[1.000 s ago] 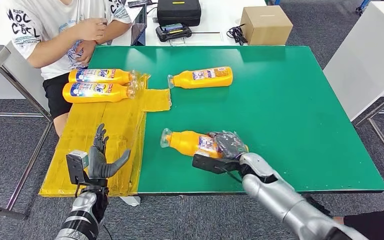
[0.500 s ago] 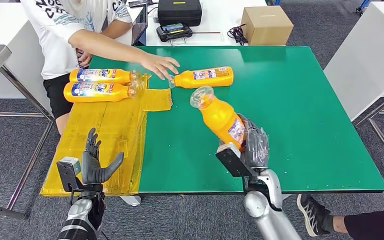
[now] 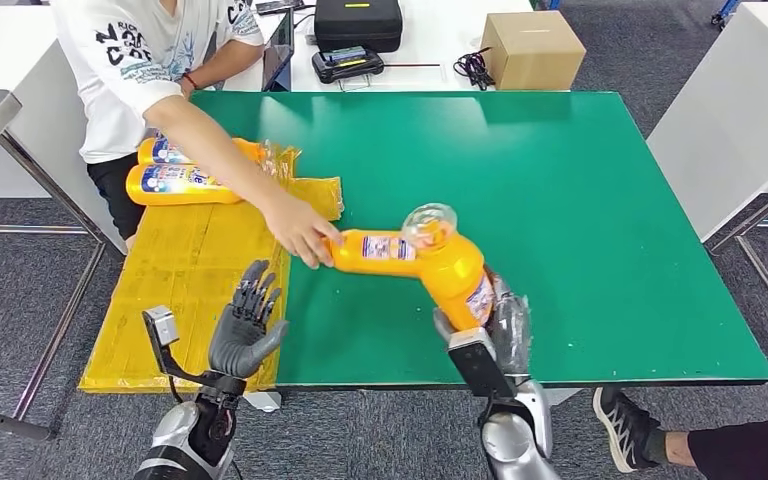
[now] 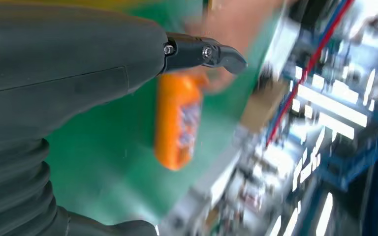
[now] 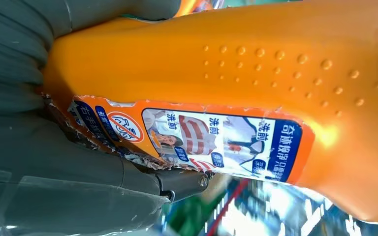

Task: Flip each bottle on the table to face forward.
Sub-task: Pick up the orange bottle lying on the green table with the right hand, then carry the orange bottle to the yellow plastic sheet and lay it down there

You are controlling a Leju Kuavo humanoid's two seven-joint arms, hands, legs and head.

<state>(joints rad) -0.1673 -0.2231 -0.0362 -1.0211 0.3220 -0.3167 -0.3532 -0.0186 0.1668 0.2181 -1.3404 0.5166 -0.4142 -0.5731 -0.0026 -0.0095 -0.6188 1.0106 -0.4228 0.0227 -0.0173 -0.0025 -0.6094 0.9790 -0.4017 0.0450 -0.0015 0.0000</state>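
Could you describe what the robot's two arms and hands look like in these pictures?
Both arms are silver metal with dark joints. The left hand is dark grey, with slender darker fingers and a small grey box on a black bracket at the wrist. The right hand is dark grey under a clear plastic cover, with a black block beside it.

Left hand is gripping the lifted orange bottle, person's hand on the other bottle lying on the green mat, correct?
Wrong hand. The head view shows the right hand gripping the lifted orange bottle; the left hand hangs open over the yellow sheet, holding nothing. The rest holds: the person's hand is on the other bottle lying on the green mat.
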